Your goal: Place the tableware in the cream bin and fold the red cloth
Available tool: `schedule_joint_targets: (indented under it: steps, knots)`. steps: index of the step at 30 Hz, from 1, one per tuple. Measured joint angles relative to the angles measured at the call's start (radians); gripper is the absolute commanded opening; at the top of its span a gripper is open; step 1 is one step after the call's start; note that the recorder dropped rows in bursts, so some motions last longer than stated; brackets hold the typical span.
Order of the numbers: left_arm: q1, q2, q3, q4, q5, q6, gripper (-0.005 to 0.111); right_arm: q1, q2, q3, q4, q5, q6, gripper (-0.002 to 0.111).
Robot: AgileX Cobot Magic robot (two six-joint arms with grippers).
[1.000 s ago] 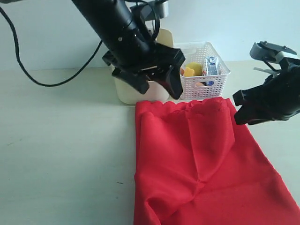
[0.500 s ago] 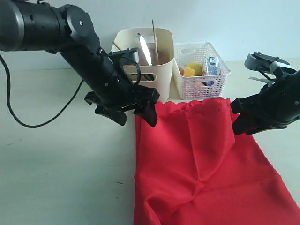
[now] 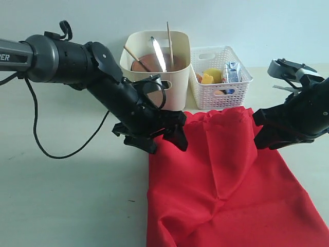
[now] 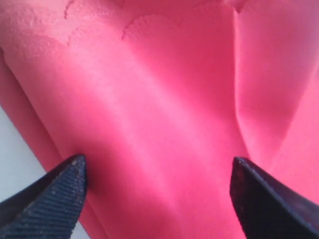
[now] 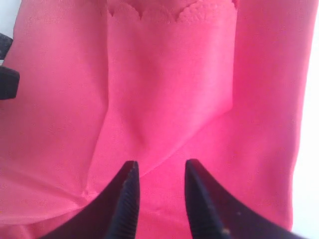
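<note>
2 arms angled inward. Left pincer (image 4: pixel 157 172) low, jaws spread wide. Right pincer (image 5: pixel 159 169) jaws narrowly apart.

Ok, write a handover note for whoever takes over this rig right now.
Left gripper: open, over the cloth corner nearest the bin.
Right gripper: jaws slightly apart, empty, at the cloth's right edge.
Bin holds plate, knife, chopsticks; other tableware not in sight.
Done: tableware seems binned. Left: fold the cloth, which lies creased.
</note>
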Motion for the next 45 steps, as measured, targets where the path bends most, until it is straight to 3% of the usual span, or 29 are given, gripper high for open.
schedule_joint_targets:
  steps: [13,16,24,33,40,45]
  knots:
    - [0.004,0.001,0.000,0.088,-0.041,-0.074,0.074,0.000,0.000,0.000,0.000,0.000,0.000,0.032]
    - [0.002,0.001,0.000,0.068,-0.037,-0.066,0.061,0.000,0.000,0.000,0.000,0.000,0.000,0.032]
    - [-0.007,0.001,0.000,-0.081,0.021,0.043,0.002,0.000,0.000,0.000,0.000,-0.002,0.000,0.032]
    - [-0.034,-0.009,0.000,-0.180,0.063,0.189,0.000,0.000,-0.040,0.000,0.000,-0.060,-0.004,0.032]
    - [-0.145,-0.016,0.000,-0.254,0.136,0.328,0.000,0.000,-0.085,-0.009,-0.043,-0.118,0.029,0.032]
    - [-0.237,-0.016,0.000,-0.258,0.170,0.396,0.000,0.000,-0.121,-0.009,-0.225,-0.161,0.188,0.032]
